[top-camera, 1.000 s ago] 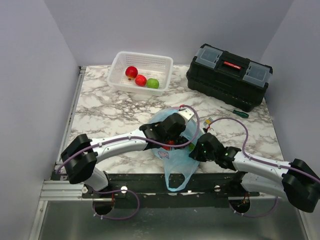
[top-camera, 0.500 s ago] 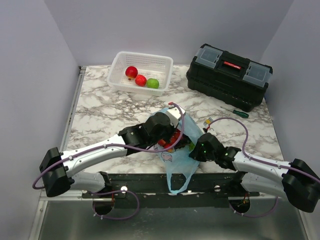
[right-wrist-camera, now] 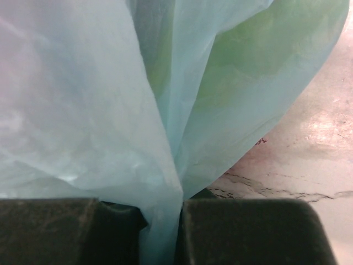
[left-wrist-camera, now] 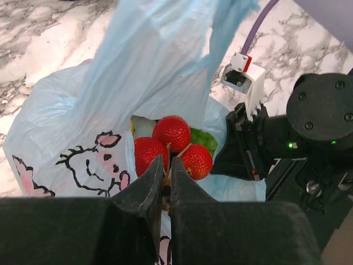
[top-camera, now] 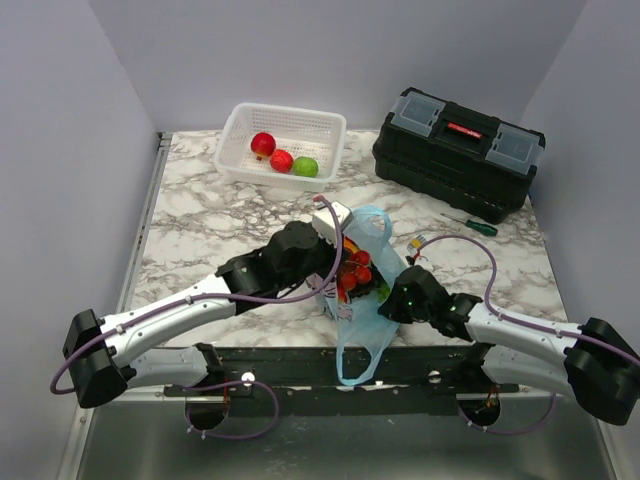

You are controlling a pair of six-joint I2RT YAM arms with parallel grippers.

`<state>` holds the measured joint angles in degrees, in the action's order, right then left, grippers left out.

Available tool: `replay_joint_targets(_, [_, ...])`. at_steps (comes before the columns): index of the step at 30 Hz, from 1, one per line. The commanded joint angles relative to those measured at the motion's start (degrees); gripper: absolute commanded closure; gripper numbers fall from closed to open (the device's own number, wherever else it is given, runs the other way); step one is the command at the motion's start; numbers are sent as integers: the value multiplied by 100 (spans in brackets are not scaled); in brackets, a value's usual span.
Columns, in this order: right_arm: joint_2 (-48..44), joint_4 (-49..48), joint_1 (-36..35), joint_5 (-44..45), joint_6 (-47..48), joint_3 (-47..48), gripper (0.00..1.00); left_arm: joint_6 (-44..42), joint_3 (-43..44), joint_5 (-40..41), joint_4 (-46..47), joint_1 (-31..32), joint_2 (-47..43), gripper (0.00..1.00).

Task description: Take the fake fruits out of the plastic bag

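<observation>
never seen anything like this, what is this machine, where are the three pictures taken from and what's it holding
It's a robot: two arms bolted to a marble table, each ending in a two-finger gripper. One picture looks down from above; the other two come from cameras on the wrists. On the table: a blue bag, a white basket holding fruits, a black toolbox and a screwdriver. The left gripper pinches red berries by their stem at the bag's mouth. The right gripper pinches the bag's film.
</observation>
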<state>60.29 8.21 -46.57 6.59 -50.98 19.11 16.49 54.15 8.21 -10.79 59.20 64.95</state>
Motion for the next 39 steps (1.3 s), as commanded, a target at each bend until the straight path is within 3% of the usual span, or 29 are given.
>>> replay_joint_targets(1, [-132,78,-28,157,38,-108,86,758,-106,-661,780,-252,47,100])
replay_joint_targets(5, [-142,80,-28,150,44,-119,86,878,-86,-984,1046,-304,226,100])
replay_joint_targets(12, [-83,93,-28,157,35,-101,86,600,-575,-1971,2298,-318,-56,100])
replay_joint_targets(27, [-79,96,-30,175,21,-101,86,1135,-1220,-2216,3583,-449,-1257,100])
replay_joint_targets(33, [-29,85,-28,158,35,-84,86,1176,-753,-2544,2885,-798,-1749,100])
replay_joint_targets(39, [-5,86,-26,140,42,-74,86,289,58,-1489,1043,-1141,-2234,100])
